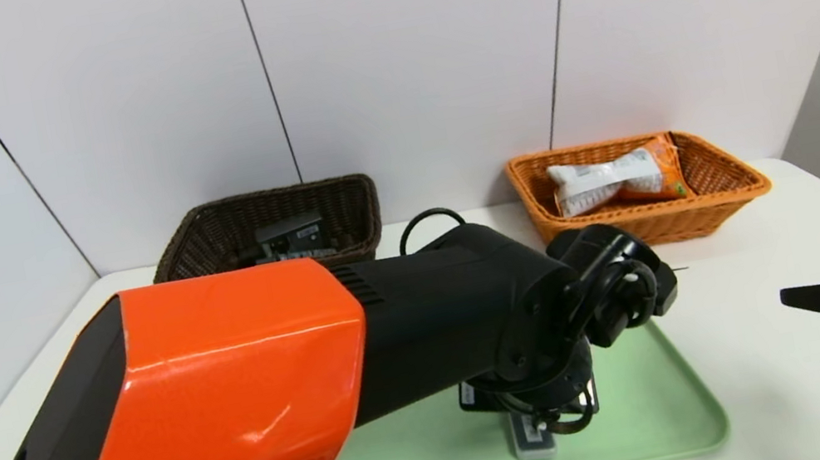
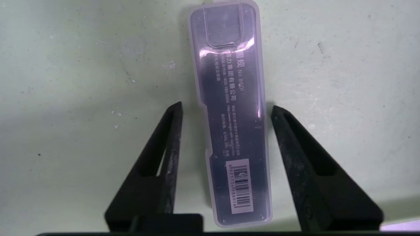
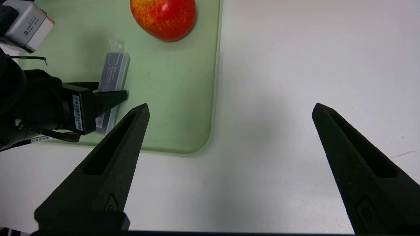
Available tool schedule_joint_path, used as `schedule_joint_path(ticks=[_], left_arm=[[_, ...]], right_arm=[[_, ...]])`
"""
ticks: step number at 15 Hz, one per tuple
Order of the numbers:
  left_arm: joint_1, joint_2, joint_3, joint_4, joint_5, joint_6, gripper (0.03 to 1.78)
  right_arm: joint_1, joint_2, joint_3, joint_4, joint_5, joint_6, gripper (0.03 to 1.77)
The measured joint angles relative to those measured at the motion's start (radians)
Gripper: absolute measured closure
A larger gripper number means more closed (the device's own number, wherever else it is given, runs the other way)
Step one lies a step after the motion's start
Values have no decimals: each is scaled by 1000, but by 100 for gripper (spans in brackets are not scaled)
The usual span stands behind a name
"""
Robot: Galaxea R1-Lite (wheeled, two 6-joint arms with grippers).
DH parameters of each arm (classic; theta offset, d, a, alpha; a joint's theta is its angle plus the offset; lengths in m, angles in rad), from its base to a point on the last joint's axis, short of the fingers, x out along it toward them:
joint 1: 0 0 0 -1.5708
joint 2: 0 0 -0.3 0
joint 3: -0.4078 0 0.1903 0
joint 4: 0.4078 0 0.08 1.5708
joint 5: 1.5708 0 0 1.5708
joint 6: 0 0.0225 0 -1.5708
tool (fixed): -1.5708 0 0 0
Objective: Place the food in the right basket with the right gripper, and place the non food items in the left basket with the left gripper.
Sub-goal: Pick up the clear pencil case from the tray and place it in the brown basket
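My left gripper (image 2: 226,106) reaches down over the green tray (image 1: 660,405), open, its fingers straddling the slim grey case (image 2: 229,131) with a narrow gap on each side. The case (image 3: 113,70) lies flat on the tray. A red apple (image 3: 164,16) sits on the tray beyond it, hidden behind the left arm in the head view. The snack packet (image 1: 621,180) lies in the orange-tan right basket (image 1: 733,194). The dark brown left basket (image 1: 209,240) holds black items (image 1: 291,238). My right gripper (image 3: 229,106) hovers open and empty over the white table, right of the tray.
Both baskets stand at the back of the white table (image 1: 783,383) against the wall. The bulky orange-shelled left arm (image 1: 237,395) crosses the front left and hides much of the tray. Bare table lies between the tray and the right gripper.
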Motion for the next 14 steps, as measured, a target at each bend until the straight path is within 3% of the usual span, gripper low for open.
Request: schedule_joint_path(ticks=[3,10,14], left_arm=[[0,5,0,0,0,0,126],[0,-9,1,-1,-3,4,126],[17,-99,0,-14,2,46,126]], right_arm=[[0,-1,0,0,1,0,9],[-1,-2,0,0,3,-3,9],[-1,-1,-5,0,0,3,9]])
